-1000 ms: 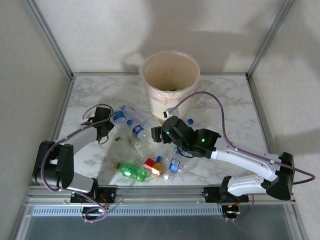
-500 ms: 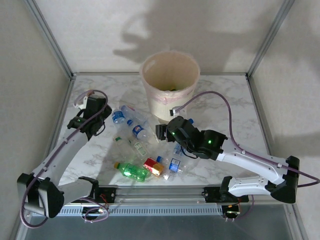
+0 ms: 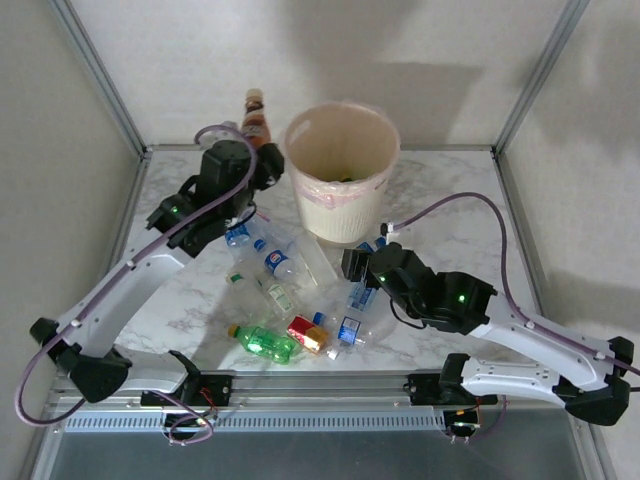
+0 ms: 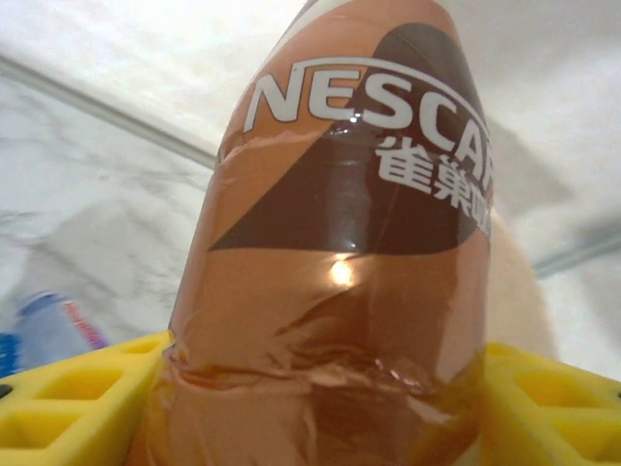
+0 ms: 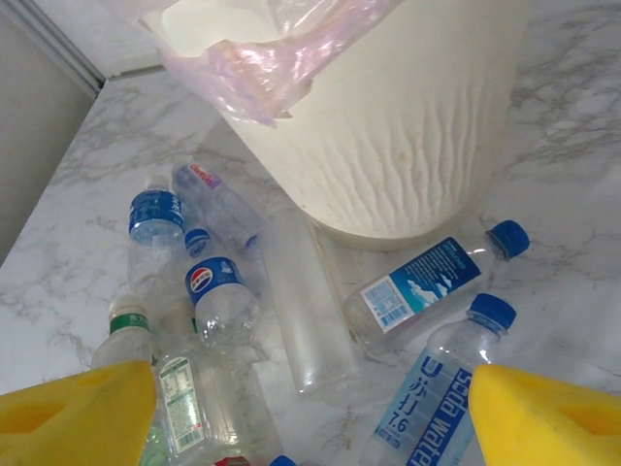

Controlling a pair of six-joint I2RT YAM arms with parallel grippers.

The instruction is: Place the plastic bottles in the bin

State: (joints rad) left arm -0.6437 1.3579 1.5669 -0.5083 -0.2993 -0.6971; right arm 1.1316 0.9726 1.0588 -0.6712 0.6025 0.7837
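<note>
Beside the rim of the bin [image 3: 345, 200], the left tool [image 3: 262, 158] grips a brown bottle [image 3: 254, 118] upright; the right tool [image 5: 310, 417] hangs wide over clear bottles [image 5: 427, 282] on the desk [image 3: 470, 200].

brown bottle [image 4: 340, 291]: glossy shrink-film label, creased low down. left gripper [image 4: 325, 408] pads [image 4: 68, 398]: matt yellow plastic. bin [image 5: 417, 126]: matt cream plastic, ribbed wall. liner [image 5: 262, 68]: thin translucent pinkish film. clear bottles [image 5: 306, 320]: smooth transparent plastic. counter [image 3: 450, 200]: polished marble look.
</note>
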